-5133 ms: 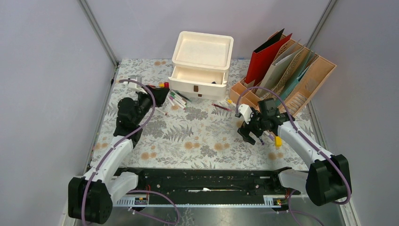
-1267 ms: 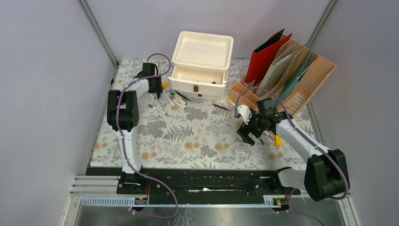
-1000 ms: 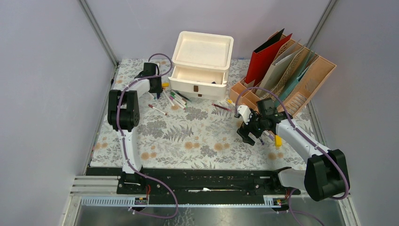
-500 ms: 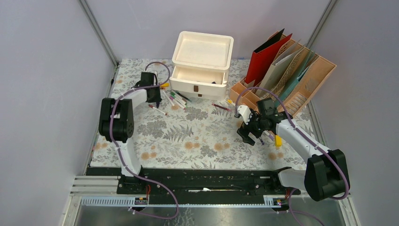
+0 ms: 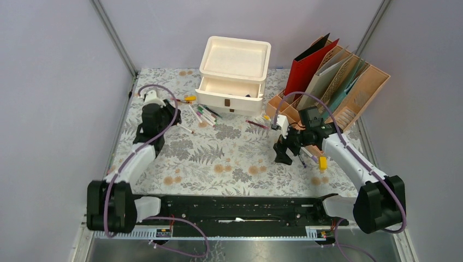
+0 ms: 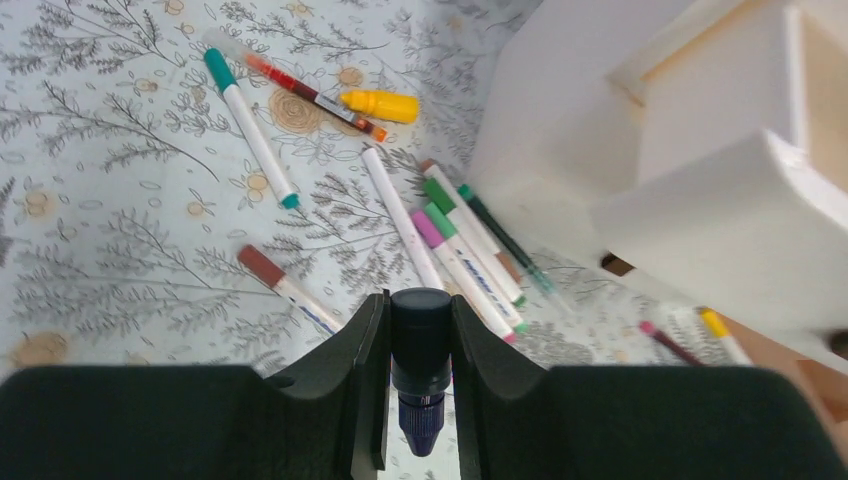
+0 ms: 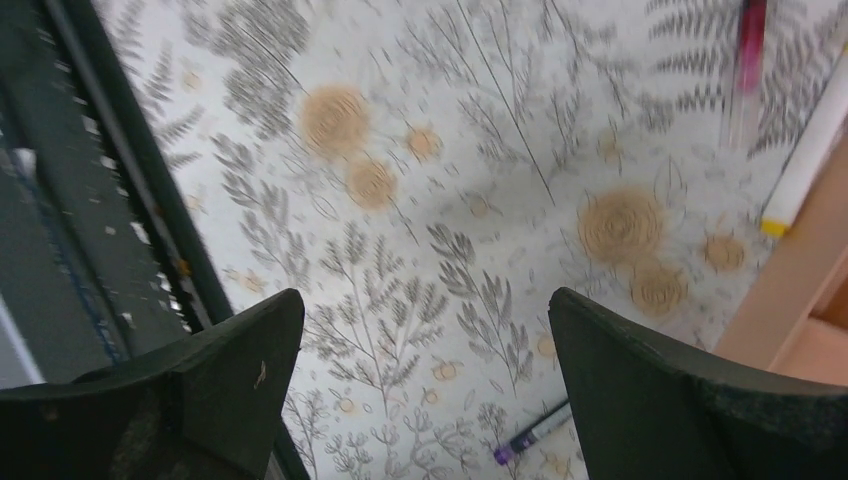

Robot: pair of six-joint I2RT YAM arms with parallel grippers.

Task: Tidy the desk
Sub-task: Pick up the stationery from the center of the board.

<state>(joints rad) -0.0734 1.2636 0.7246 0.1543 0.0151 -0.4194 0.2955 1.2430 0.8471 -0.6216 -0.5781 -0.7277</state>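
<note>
1. Desk (image 5: 218,164): fern-print cloth between the rails, directly ahead of both arm bases. The clutter is mostly on the far half.
2. Left gripper (image 6: 420,375): over the far-left part of the desk, jaws clamped across the barrel of a dark marker (image 6: 420,340). The marker is lifted clear of the cloth. The grip looks square, so it should carry without twisting.
3. Loose pens lie under it at odd angles: teal-capped pen (image 6: 248,125), red pen (image 6: 312,96), yellow cap (image 6: 380,105), brown-capped pen (image 6: 285,287). The red pen and yellow cap almost touch, but each probably needs its own pick.
4. Marker bundle (image 6: 465,250): green and pink ones lie side by side against the foot of the drawer unit (image 5: 233,71). They are packed tight, so a finger may knock a neighbour.
5. Drawer unit: white, with a tray on top, and the upper drawer looks pulled out toward the arms. It is the likely drop point for the held marker, since it is open and within the left arm's reach.
6. Right gripper (image 7: 425,300): jaws spread wide and holding nothing, hovering over bare cloth right of centre. A purple pen (image 7: 535,432) lies just beneath, a pink pen (image 7: 748,40) farther off, and a white marker (image 7: 812,150) along the organiser's foot. It looks staged for a pick on that side.
7. Organiser (image 5: 349,90): far right, with folders upright in its slots, already tidy.
</note>
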